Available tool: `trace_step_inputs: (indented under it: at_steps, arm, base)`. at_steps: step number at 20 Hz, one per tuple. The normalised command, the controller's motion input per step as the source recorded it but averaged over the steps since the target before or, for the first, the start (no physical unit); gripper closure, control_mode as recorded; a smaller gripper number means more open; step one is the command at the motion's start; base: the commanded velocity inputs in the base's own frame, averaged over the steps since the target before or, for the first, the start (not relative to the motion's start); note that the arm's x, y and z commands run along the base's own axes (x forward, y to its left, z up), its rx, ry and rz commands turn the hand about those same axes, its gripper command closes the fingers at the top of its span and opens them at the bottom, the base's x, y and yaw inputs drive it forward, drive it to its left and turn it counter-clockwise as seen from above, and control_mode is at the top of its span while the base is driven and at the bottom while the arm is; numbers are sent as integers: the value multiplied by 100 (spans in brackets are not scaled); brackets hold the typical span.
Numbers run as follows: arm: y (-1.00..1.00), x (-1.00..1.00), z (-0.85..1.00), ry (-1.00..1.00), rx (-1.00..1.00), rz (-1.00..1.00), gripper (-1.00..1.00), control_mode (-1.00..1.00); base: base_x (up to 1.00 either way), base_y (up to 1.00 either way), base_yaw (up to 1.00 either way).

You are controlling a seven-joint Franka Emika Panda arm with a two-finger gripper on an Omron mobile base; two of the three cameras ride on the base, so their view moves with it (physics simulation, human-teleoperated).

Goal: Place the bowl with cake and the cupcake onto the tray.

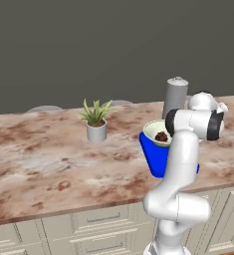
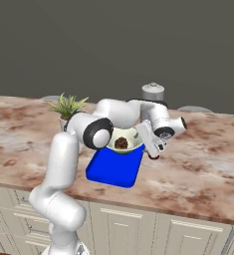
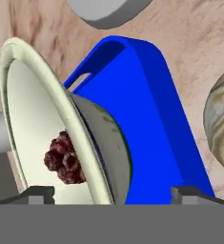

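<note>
The cream-white bowl (image 2: 122, 141) with the dark reddish cake (image 2: 121, 143) in it is at the far end of the blue tray (image 2: 113, 167); I cannot tell whether it rests on the tray or hangs just above. My gripper (image 2: 153, 147) is at the bowl's right side, open. In the hand view the bowl (image 3: 46, 119) stands on edge, with its rim between the wide-apart fingertips (image 3: 35, 193), which do not touch it. The cake (image 3: 65, 159) lies inside it and the tray (image 3: 147, 109) is behind. A beige swirled cupcake (image 3: 220, 124) shows at the right edge.
A grey canister (image 2: 153, 92) stands behind the tray, and a small potted plant (image 1: 96, 122) stands to its left on the marble counter (image 1: 44, 159). My own arm (image 1: 183, 159) hides the tray's right part in the left base view. The counter's front edge runs just below the tray.
</note>
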Motion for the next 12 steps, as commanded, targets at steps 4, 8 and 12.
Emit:
trace_step_inputs:
  at_steps: [4,8,12]
  arm:
    - [-29,-1,1,17,0,-6,-100,-100]
    - [-35,0,26,20,0,-8,-100,-100]
    - [-33,0,28,19,-1,-7,-100,-100]
  base:
    - [0,0,0]
    - [0,0,0]
    - [0,0,0]
